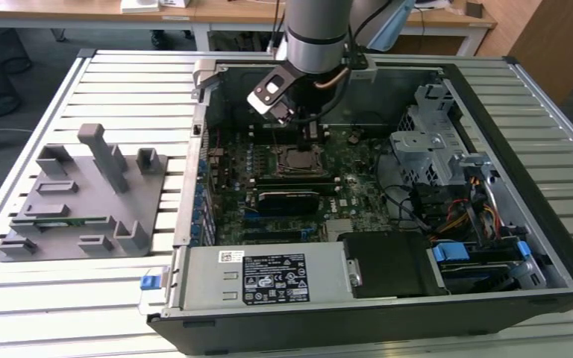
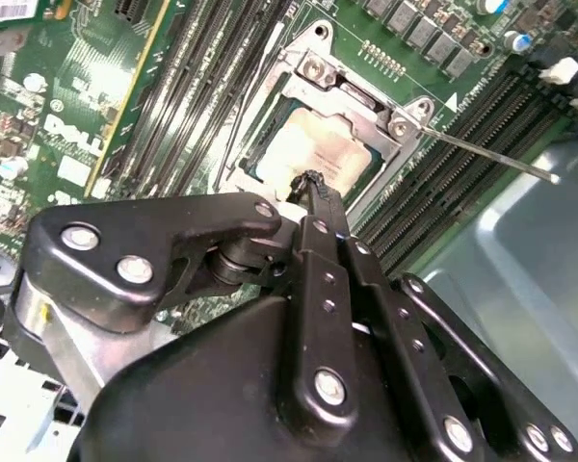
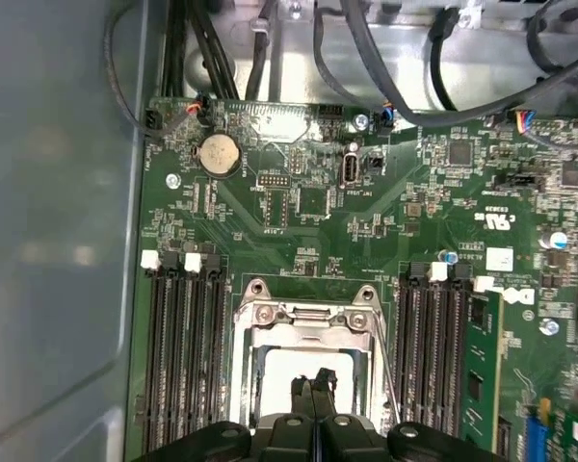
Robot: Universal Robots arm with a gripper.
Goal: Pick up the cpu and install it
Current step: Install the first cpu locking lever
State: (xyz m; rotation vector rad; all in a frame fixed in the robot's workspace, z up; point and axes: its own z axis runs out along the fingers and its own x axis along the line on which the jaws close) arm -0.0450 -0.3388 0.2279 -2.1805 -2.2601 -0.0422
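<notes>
The gripper (image 3: 314, 385) is clenched shut and grips nothing. The cpu (image 3: 275, 385) lies flat inside the socket frame (image 3: 303, 313), directly beneath the fingertips; contact cannot be determined.

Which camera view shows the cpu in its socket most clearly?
The second wrist view: the cpu lies near and large. The first wrist view has the gripper covering part; the exterior view shows it small.

Bright, even light — cpu (image 2: 318, 149) glares white.
</notes>
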